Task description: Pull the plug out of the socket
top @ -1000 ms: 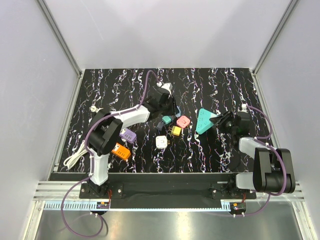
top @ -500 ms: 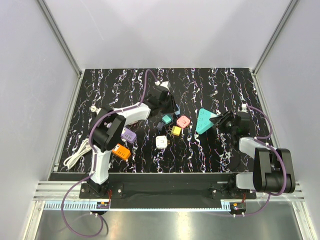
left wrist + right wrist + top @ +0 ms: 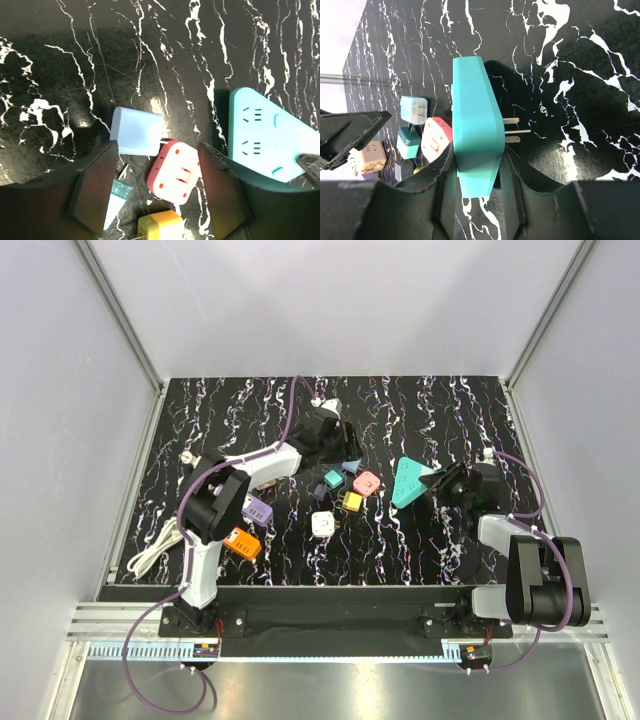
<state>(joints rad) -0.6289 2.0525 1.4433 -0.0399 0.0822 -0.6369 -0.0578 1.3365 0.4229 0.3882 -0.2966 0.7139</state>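
From where I stood, the right gripper (image 3: 476, 170) was clamped on the teal triangular plastic socket block (image 3: 472, 115). It held the block on edge at the right of the black marbled table (image 3: 420, 410), with the three metal prongs (image 3: 512, 131) on its back pointing away. The left gripper (image 3: 157, 147) hung with its fingers spread apart above the light blue square plastic plug (image 3: 136, 131) and the pink square plastic adapter (image 3: 175, 172). Those two touched each other, and the pink one lay just beside the teal block. I could not tell which pieces were actually mated.

To do this step well, I judged the right arm should keep the block pinned and steady. The left fingers needed to drop around one piece only, flat on its opposite sides, then draw straight along the pins without twisting. Spread that wide, they risked catching both neighbours at once.

I counted one teal socket block and eight small pieces:
- the light blue plug
- the pink adapter
- a dark teal plastic plug (image 3: 333, 480)
- a dark grey plastic plug
- a yellow plastic cube (image 3: 350, 502)
- a white plastic cube (image 3: 322, 524)
- a purple oblong plastic socket block
- an orange oblong plastic socket block

There was also one white coiled cable (image 3: 150, 555) at the left edge.
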